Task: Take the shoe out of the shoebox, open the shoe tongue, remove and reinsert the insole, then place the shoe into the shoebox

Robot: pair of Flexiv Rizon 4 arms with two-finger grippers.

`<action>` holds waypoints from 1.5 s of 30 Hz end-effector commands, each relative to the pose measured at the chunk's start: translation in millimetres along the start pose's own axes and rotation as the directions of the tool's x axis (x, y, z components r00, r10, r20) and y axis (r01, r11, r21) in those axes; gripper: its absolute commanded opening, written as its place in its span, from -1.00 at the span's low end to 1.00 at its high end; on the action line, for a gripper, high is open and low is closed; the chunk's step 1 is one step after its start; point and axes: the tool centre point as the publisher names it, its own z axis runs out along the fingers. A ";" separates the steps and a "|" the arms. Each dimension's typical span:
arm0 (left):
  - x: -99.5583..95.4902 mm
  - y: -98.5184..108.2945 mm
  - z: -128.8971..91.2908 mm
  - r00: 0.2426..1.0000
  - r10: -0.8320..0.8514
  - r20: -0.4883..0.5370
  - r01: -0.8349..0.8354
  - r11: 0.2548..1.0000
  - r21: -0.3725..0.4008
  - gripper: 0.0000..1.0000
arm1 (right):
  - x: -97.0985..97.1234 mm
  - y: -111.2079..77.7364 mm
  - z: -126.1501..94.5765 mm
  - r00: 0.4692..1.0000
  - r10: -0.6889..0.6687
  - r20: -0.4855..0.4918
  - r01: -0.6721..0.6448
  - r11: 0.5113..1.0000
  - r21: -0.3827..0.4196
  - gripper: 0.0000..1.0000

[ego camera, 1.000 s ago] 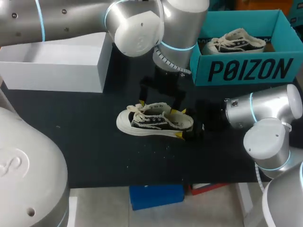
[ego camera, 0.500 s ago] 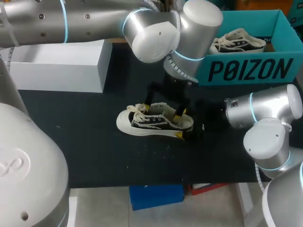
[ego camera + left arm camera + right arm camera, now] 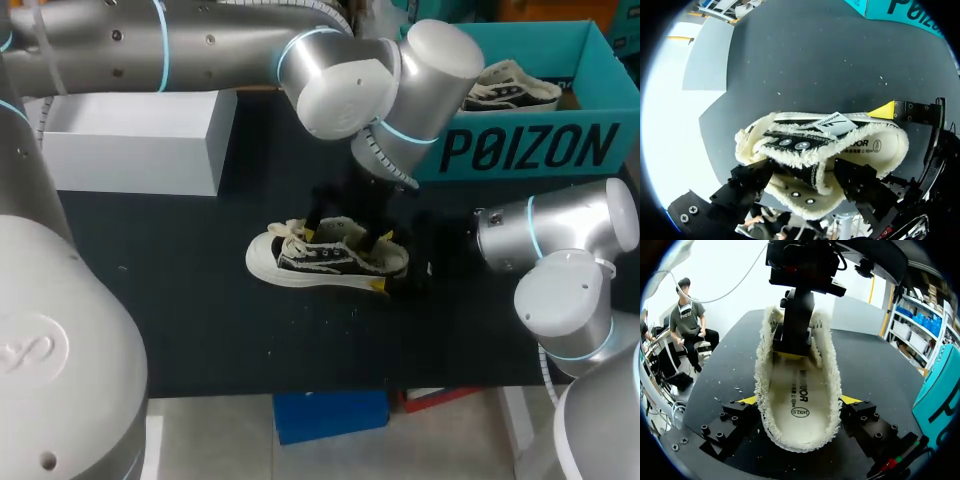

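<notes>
"How are the two arms posed?"

"The left arm (image 3: 200,40) stretches in past the table's middle. Its wrist is bent so the left gripper (image 3: 343,232) points down at a slant. The right arm (image 3: 560,250) lies low and level. The right gripper (image 3: 799,400) is clamped on the heel of the shoe (image 3: 300,262) from both sides."

Table (image 3: 180,330): everything named below is borne on it.
Shoe (image 3: 325,258): laid on its sole at the middle of the table, toe toward the left side, heel toward the right.
Shoebox (image 3: 520,150): set at the far right corner, behind the shoe and apart from it.
Second shoe (image 3: 510,88): lodged inside the shoebox.
White box (image 3: 130,150): placed at the far left, well apart from the shoebox.
Left gripper (image 3: 343,228): held over the shoe's middle.
Right gripper (image 3: 799,400): set at the heel, which is clasped between its fingers from both sides.
</notes>
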 end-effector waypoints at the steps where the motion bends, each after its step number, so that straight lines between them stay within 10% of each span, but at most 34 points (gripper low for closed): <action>1: 1.1 -1.7 2.7 1.000 0.000 0.008 0.000 1.000 -0.003 -0.95 | -1.3 0.3 0.3 1.000 0.002 -0.001 -0.002 1.000 0.004 -1.00; 26: -16.7 1.5 -34.7 0.994 -0.022 -0.110 0.032 0.996 0.084 -1.00 | -1.3 0.3 0.3 1.000 0.002 -0.001 -0.002 1.000 0.004 -1.00; 45: -69.9 12.8 -37.1 0.979 -0.129 -0.160 0.150 0.981 0.127 -1.00 | -1.3 0.3 0.3 1.000 0.002 -0.001 -0.002 1.000 0.004 -1.00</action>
